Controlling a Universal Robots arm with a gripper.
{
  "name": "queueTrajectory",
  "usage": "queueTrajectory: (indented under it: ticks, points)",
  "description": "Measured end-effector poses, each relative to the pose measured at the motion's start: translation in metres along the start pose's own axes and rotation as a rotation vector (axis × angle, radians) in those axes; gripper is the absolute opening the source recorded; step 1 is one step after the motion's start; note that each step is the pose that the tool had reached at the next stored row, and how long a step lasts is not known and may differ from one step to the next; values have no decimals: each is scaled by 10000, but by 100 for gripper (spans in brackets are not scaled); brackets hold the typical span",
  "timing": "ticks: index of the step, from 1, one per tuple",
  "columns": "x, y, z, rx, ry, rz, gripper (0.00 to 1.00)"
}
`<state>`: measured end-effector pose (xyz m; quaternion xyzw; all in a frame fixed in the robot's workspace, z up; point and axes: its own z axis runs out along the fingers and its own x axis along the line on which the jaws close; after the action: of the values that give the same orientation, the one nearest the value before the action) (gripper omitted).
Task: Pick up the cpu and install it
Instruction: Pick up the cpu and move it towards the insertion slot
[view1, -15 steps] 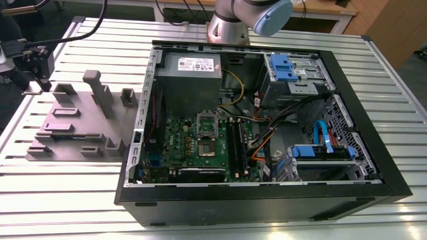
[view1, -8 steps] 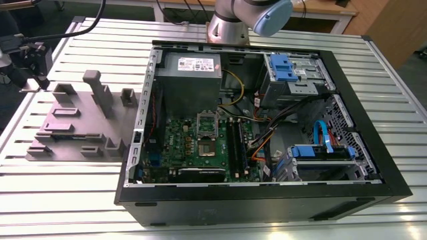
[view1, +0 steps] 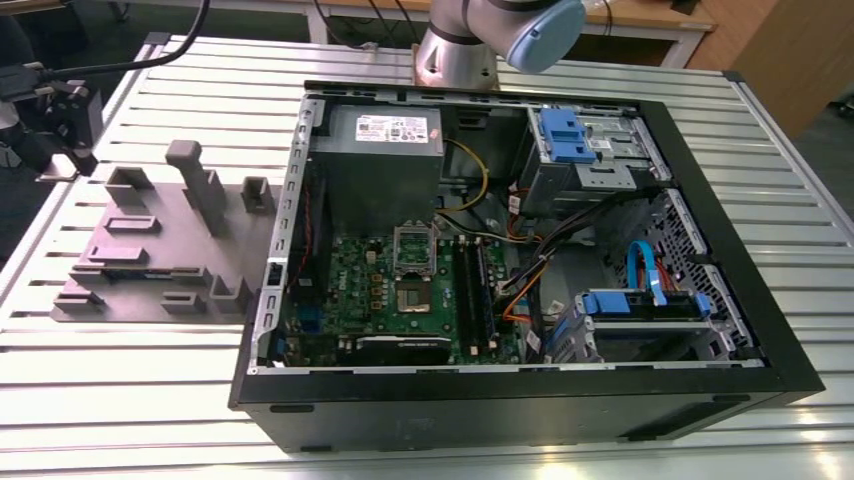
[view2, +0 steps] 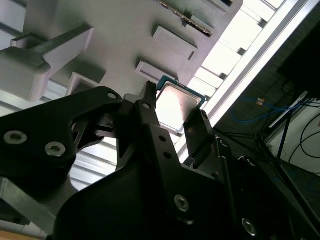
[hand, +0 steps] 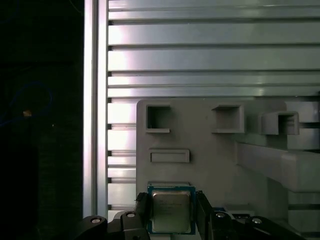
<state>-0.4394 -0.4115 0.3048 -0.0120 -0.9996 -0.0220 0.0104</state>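
The cpu is a small square chip with a silvery top and a thin blue-green rim. It sits between the two black fingers of my gripper, which press on two opposite edges, so the gripper is shut on it. In the second wrist view the cpu is held by the gripper just over the edge of the grey parts fixture. In the exterior view the gripper hangs at the far left, beyond the fixture and well away from the computer case.
The open case lies on a slatted aluminium table. Its green motherboard carries a socket with its silver frame hinged up. A grey power supply, blue drive brackets and loose cables crowd the case. The fixture has raised posts.
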Motion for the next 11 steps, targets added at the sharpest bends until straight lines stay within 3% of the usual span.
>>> queueTrajectory:
  ticks: [11]
  points:
    - [1,1,-31,1,2,0,47]
